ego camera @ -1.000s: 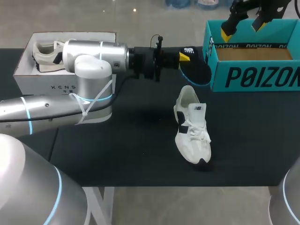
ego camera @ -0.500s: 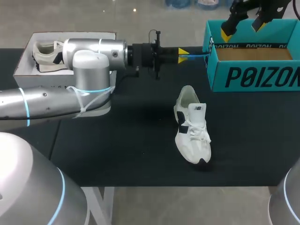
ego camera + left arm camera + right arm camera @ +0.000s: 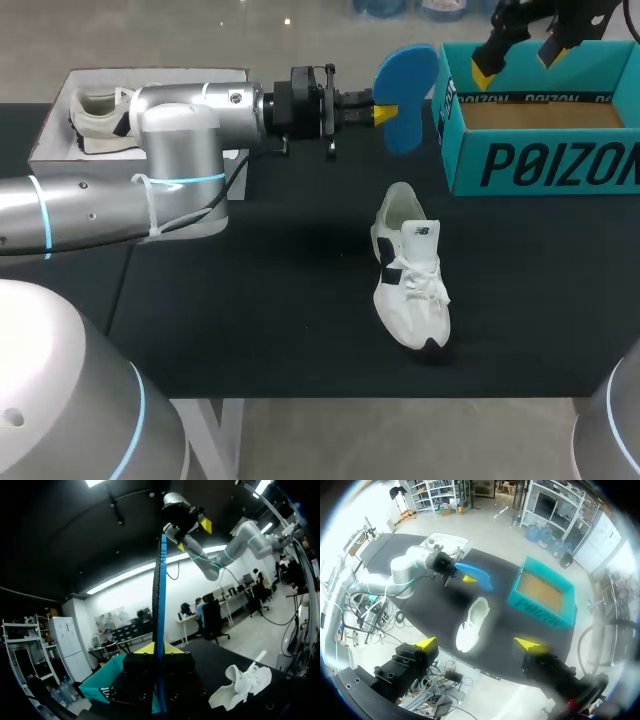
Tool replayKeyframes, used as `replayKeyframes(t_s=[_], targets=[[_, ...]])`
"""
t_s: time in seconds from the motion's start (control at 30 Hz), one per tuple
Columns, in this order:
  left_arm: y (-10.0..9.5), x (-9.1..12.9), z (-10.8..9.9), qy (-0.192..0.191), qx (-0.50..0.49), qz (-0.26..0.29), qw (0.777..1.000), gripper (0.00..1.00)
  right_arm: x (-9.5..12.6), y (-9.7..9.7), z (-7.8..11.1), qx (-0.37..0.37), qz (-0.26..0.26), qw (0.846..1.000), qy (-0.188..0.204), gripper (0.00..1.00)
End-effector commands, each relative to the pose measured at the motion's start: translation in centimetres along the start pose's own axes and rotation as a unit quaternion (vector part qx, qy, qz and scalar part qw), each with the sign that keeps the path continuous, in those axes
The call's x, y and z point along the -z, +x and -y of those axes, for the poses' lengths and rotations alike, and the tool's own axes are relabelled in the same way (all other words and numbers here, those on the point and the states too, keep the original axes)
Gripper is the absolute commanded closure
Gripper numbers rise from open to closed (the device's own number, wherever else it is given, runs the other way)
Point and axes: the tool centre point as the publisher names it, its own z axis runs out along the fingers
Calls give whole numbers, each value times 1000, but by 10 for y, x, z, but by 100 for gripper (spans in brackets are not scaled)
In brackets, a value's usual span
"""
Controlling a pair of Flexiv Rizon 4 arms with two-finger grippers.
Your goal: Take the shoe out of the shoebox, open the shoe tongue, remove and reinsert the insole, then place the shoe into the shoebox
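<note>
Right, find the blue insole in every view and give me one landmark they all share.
Head view: blue insole in the left gripper, just left of the teal shoebox.
Left wrist view: blue insole seen edge-on, a thin strip rising from between the gripper's fingers.
Right wrist view: blue insole far ahead, at the left gripper, beside the teal shoebox.
Shared landmark: the white shoe on the table.

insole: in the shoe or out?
Out. The left hand is shut on the blue insole in the air; the white shoe lies apart on the table.
</note>
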Motion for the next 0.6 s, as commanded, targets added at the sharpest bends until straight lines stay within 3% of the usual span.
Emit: replayKeyframes(t_s=[0.03,0.3,0.33,0.43,0.6], targets=[[-3,0,-5,151,483,24,862,100,0,0,-2,-1,0,1000,2,0],[-3,0,-5,151,483,24,862,100,0,0,-2,-1,0,1000,2,0],[-4,0,-6,156,502,12,850,100,0,0,-2,-1,0,1000,2,0],[-8,2,-7,157,601,35,783,100,0,0,-2,-1,0,1000,2,0],[-18,8,-11,124,716,67,684,100,0,0,-2,-1,0,1000,2,0]])
